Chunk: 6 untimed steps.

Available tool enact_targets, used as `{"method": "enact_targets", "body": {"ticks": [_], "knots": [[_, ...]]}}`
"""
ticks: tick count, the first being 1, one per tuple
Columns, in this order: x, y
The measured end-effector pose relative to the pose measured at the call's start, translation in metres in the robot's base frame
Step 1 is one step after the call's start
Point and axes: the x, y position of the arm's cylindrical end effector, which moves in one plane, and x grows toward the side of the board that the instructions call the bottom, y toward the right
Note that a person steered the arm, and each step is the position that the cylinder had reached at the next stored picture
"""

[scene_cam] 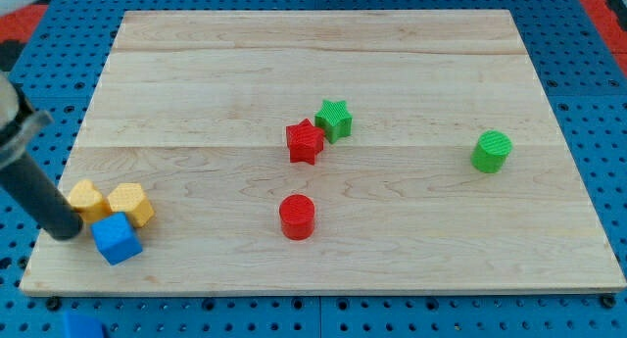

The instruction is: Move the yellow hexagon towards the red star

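The yellow hexagon [131, 204] lies at the board's lower left, touching a yellow heart-like block [86, 198] on its left and a blue cube [118, 239] below it. The red star [305, 142] lies near the board's middle, touching a green star [334, 120] at its upper right. My tip [67, 230] rests at the board's lower left edge, just below and left of the yellow heart-like block and left of the blue cube. The rod runs up to the view's left edge.
A red cylinder [297, 217] stands below the red star. A green cylinder [491, 151] stands at the right. The wooden board [392, 64] sits on a blue pegboard; another blue block [83, 325] shows off the board at the view's bottom left.
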Motion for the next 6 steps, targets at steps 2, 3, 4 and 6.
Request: {"method": "enact_targets", "body": {"ticks": [2,3,4,6], "knots": [[-0.001,0.074],[-0.002,0.113],[-0.003,0.146],[-0.039,0.108]]}}
